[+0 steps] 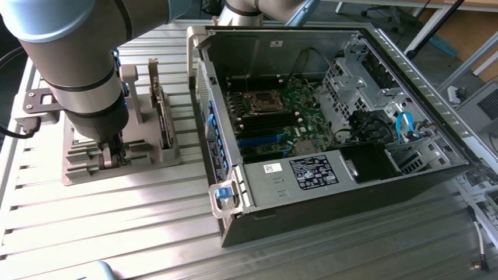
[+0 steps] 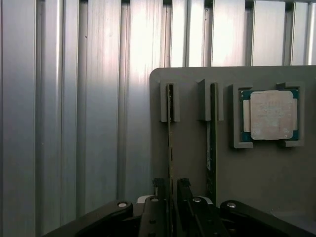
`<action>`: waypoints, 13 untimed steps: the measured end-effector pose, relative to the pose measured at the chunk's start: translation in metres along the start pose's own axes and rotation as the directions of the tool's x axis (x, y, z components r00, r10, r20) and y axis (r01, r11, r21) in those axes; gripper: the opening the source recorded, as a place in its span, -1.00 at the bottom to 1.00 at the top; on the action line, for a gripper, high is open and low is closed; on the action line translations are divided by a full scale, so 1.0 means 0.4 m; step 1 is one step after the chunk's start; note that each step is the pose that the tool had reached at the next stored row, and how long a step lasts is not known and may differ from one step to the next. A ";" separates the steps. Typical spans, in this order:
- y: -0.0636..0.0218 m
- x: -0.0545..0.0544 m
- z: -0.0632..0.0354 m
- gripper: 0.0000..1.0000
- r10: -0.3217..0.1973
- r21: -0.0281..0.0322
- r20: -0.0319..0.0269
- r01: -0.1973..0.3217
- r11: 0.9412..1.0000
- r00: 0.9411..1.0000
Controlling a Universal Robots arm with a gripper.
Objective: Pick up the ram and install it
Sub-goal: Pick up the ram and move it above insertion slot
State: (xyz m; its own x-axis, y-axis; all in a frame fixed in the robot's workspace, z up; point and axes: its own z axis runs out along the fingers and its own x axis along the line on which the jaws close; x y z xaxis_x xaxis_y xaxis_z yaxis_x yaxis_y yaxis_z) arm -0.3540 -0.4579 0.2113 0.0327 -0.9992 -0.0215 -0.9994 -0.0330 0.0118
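The jaws are set astride the middle of the ram (image 2: 170, 148), one on each side. Whether it is gripped cannot be told. The ram is held on edge in a slot of a grey holder (image 2: 256, 177). A second, matching stick (image 2: 211, 143) is slotted just beside it, and a square silver processor (image 2: 269, 114) is seated beyond that. The holder is laid on the ribbed metal table (image 2: 74, 123). An open computer case (image 1: 327, 169) is seen towards the exterior view's right.

A robotics lab or workshop: an industrial robot arm (image 1: 78, 64) over a ribbed aluminium tabletop (image 1: 116, 221), which carries an opened computer case (image 1: 280, 175) and a grey parts fixture (image 1: 148, 160); desk frames (image 1: 426, 29) stand behind
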 end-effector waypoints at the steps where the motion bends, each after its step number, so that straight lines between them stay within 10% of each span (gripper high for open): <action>1: 0.000 0.000 0.000 -0.52 0.000 0.000 0.000 0.000 1.000 1.000; 13: 0.000 -0.003 0.002 -0.52 0.000 0.000 0.000 0.000 1.000 1.000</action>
State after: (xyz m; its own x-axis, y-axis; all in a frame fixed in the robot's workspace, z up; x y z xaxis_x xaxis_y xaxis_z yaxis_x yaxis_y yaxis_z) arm -0.3540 -0.4568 0.2107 0.0328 -0.9992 -0.0213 -0.9994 -0.0331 0.0121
